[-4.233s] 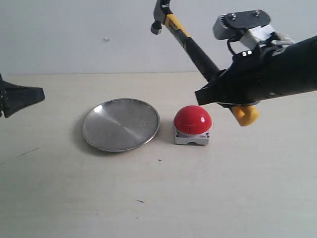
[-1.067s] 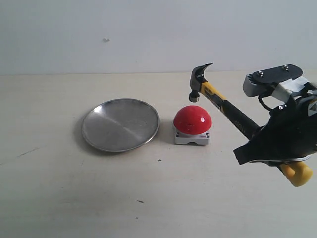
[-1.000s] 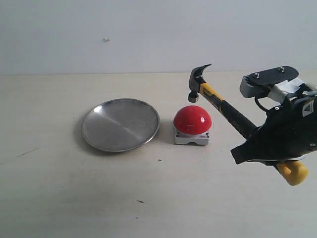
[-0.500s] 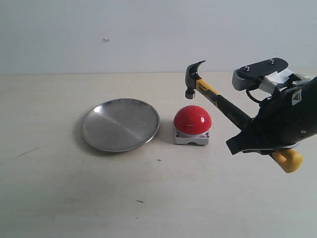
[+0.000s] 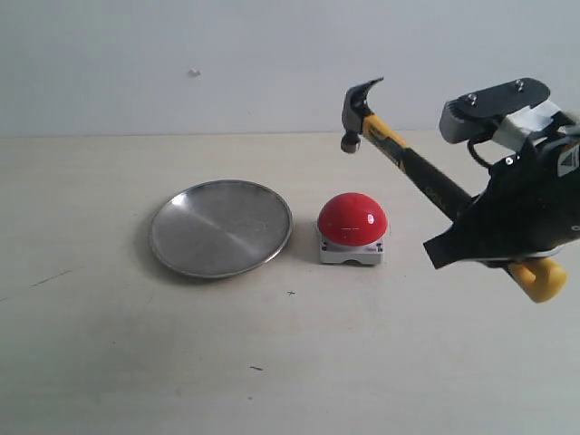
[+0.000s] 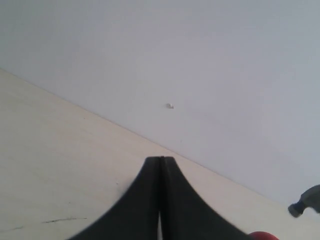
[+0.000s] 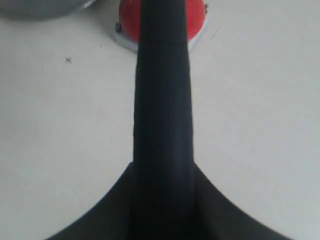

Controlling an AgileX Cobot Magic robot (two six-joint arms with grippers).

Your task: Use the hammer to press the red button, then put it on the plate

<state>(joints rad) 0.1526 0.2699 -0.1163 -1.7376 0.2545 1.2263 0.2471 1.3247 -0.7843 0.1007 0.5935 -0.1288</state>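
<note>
The hammer [image 5: 415,170] slants up to the left, its dark head [image 5: 355,111] hanging well above the red button [image 5: 352,220] and its yellow end cap [image 5: 542,280] sticking out behind the arm. My right gripper [image 5: 459,237] is shut on the black handle [image 7: 162,100], to the right of the button. In the right wrist view the handle hides most of the red button [image 7: 128,21]. The plate [image 5: 221,227] lies left of the button with nothing on it. My left gripper [image 6: 160,159] is shut and holds nothing; it is out of the exterior view.
Pale tabletop [image 5: 290,362] stretches in front of the plate and button, with a few small dark marks. A plain light wall [image 5: 181,63] rises behind the table. The left wrist view catches the hammer head [image 6: 306,205] at its far edge.
Over the last second the hammer head has risen from just above the button's dome to well above it. The right arm has lifted and tilted back with it. The left gripper left the exterior view earlier.
</note>
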